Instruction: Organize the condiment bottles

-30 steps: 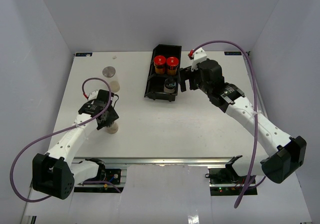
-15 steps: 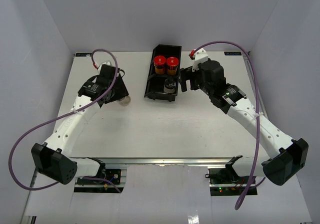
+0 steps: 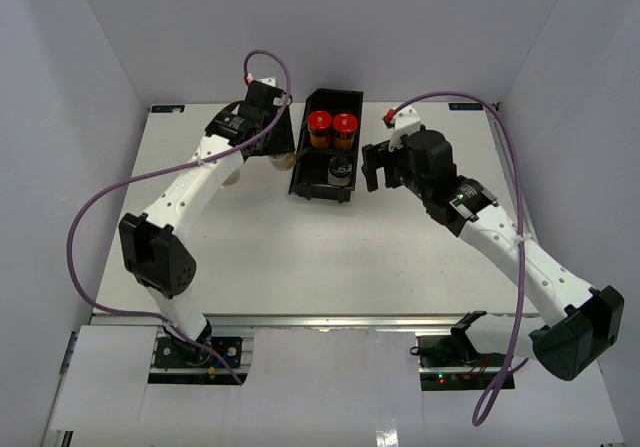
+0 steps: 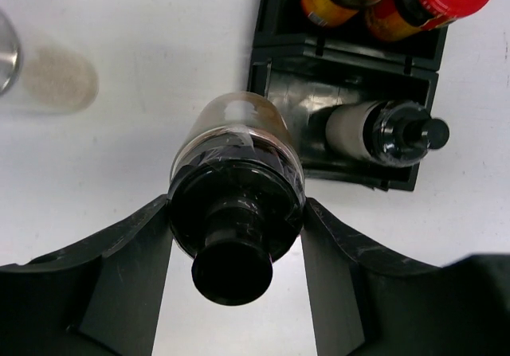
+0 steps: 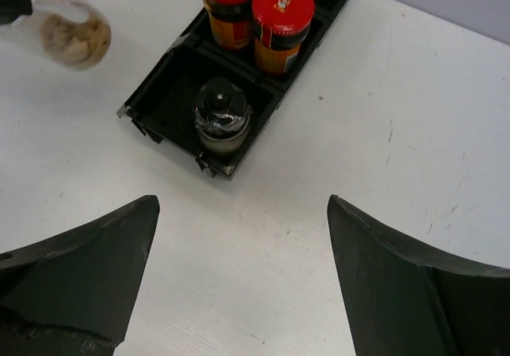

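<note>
My left gripper [image 4: 236, 213] is shut on a pale condiment bottle with a dark cap [image 4: 239, 173]. It holds that bottle [image 3: 283, 156] just left of the black tray [image 3: 300, 163]. In the tray's far compartment stand two amber bottles with red caps [image 3: 319, 122] [image 3: 344, 123]. Another dark-capped bottle [image 3: 340, 171] stands in the near compartment [image 5: 223, 117]. My right gripper [image 3: 372, 167] is open to the right of the tray, with nothing between its fingers [image 5: 243, 213]. A cream bottle [image 4: 60, 77] stands on the table to the left, mostly hidden by my left arm in the top view.
The tray [image 5: 159, 93] lies lengthwise at the back middle of the white table. White walls close in the table on three sides. Purple cables loop from both wrists.
My left arm has swung from the front left of the table up to the tray's left side, carrying the dark-capped bottle. The right gripper has barely moved and stays open.
</note>
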